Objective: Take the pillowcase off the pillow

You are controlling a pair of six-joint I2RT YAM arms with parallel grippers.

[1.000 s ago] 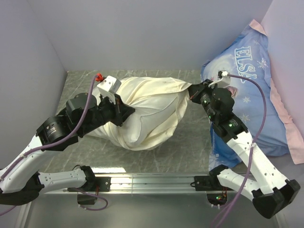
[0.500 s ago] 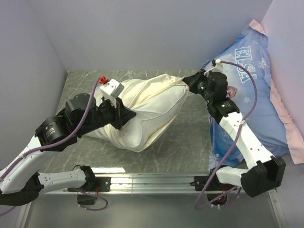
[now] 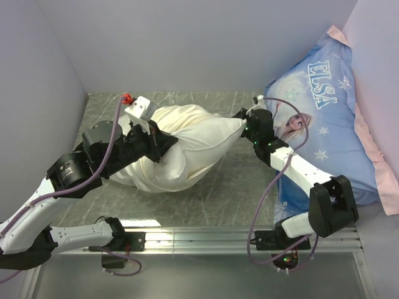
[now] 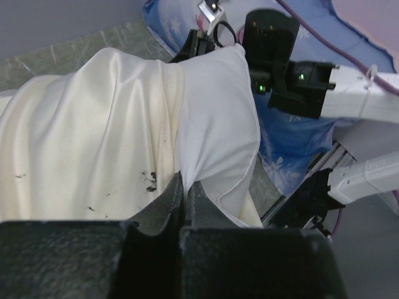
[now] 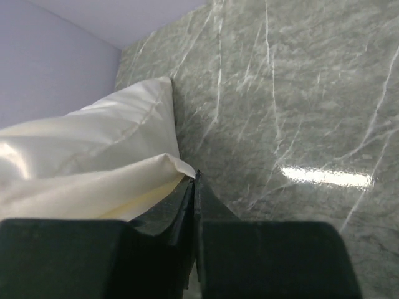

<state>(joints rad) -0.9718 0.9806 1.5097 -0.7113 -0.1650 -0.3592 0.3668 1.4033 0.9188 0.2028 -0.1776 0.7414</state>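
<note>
The cream pillowcase (image 3: 181,128) covers the left part of the white pillow (image 3: 227,131), whose right end shows bare. My left gripper (image 3: 167,148) is shut on the bundle's left part. In the left wrist view its jaws (image 4: 185,180) pinch white pillow fabric (image 4: 218,124), right where the case's rim (image 4: 93,124) ends. My right gripper (image 3: 240,119) sits at the pillow's right corner. In the right wrist view its jaws (image 5: 194,177) are shut, with a cream flap (image 5: 93,193) ending at their tips and the white pillow (image 5: 124,118) behind.
A blue ELSA-print pillow (image 3: 324,106) leans in the right corner, close behind my right arm; it also shows in the left wrist view (image 4: 293,143). Grey marble tabletop (image 3: 243,180) lies under the pillow. A metal rail (image 3: 199,237) runs along the near edge. Walls close the left and back.
My right gripper has moved left toward the pillow and its arm has folded lower. The bundle has grown slimmer toward the right, with its white end now showing. My left gripper has barely moved.
</note>
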